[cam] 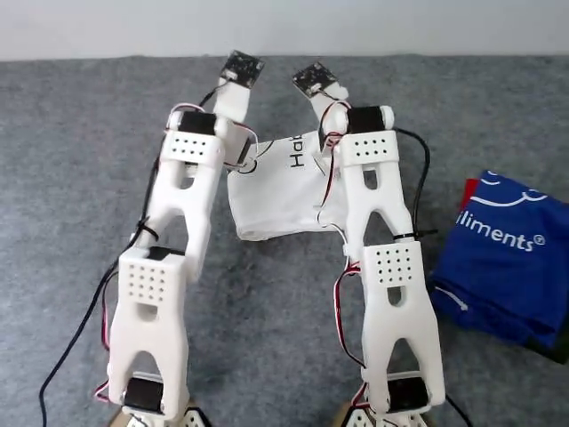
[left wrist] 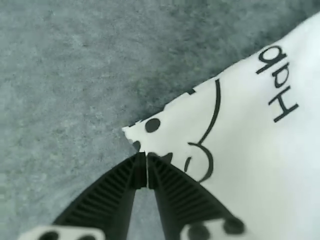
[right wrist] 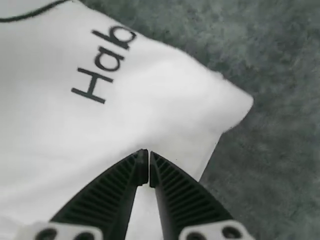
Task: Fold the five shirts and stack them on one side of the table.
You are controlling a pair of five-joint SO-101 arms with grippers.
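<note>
High view: white shirt [cam: 276, 200] on the bench [cam: 71, 178] between both arms; blue shirt [cam: 507, 258] folded at right. Wrist views add: left gripper [left wrist: 142, 167] and right gripper [right wrist: 145, 167], fingers pinched closed on white shirt's edges.

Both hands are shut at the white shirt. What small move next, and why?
Probably raise both slightly together. The left hand is shut at a corner of the white shirt, the right hand shut near another; a lift would show whether they hold cloth.
</note>
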